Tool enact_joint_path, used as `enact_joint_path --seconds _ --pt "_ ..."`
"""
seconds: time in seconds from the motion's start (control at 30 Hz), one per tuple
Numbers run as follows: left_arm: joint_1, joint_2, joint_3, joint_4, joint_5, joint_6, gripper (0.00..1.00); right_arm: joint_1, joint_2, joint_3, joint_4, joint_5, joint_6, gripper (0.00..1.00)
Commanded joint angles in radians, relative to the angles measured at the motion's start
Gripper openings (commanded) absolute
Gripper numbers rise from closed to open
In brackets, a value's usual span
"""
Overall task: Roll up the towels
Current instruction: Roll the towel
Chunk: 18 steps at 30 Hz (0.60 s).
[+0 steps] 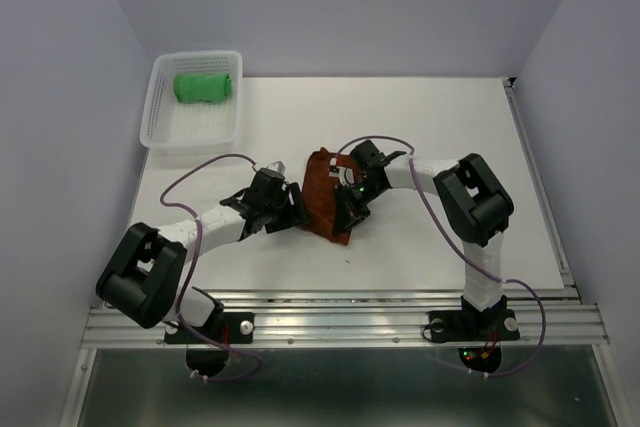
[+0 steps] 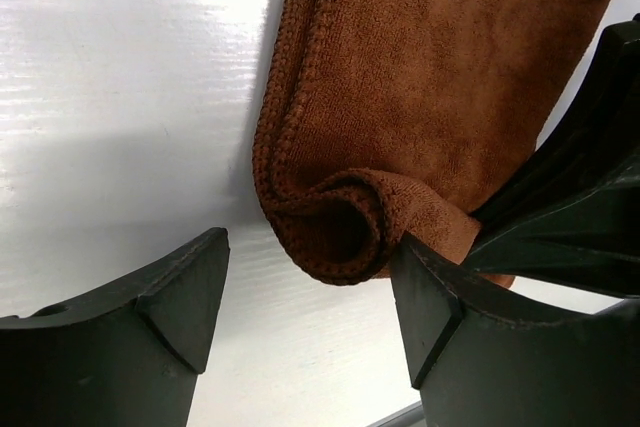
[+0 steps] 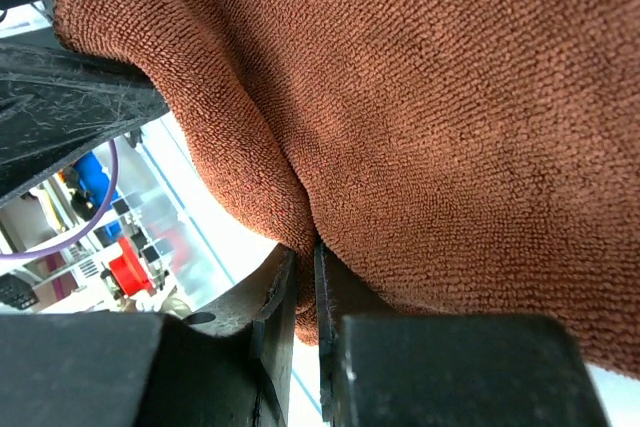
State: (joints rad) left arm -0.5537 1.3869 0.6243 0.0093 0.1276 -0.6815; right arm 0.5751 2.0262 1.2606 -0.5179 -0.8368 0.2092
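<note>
Basket (image 1: pixel 165 135) far left holds the rolled green towel (image 1: pixel 204 85); brown towel (image 1: pixel 322 197) lies mid-table. Left wrist — left gripper (image 2: pixel 310 282) gapes, holding nothing, astride its curled end, likely to roll it. Right wrist — right gripper (image 3: pixel 300 292) pinches a fold as anchor.

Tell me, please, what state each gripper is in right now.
Left gripper: open, jaws either side of the brown towel's rolled end.
Right gripper: closed, pinching a fold of the brown towel.
</note>
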Motion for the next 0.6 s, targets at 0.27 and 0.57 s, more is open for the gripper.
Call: enact_joint_path --seconds 0.27,0.57 --pt "0.043 0.109 0.087 0.057 0.0 -0.009 0.54 -0.006 0.054 0.111 -0.051 0.09 -0.056 0.02" --pt "0.044 0.211 0.17 0.005 -0.054 -0.015 0.15 -0.006 0.014 0.141 -0.106 0.177 -0.129 0.19"
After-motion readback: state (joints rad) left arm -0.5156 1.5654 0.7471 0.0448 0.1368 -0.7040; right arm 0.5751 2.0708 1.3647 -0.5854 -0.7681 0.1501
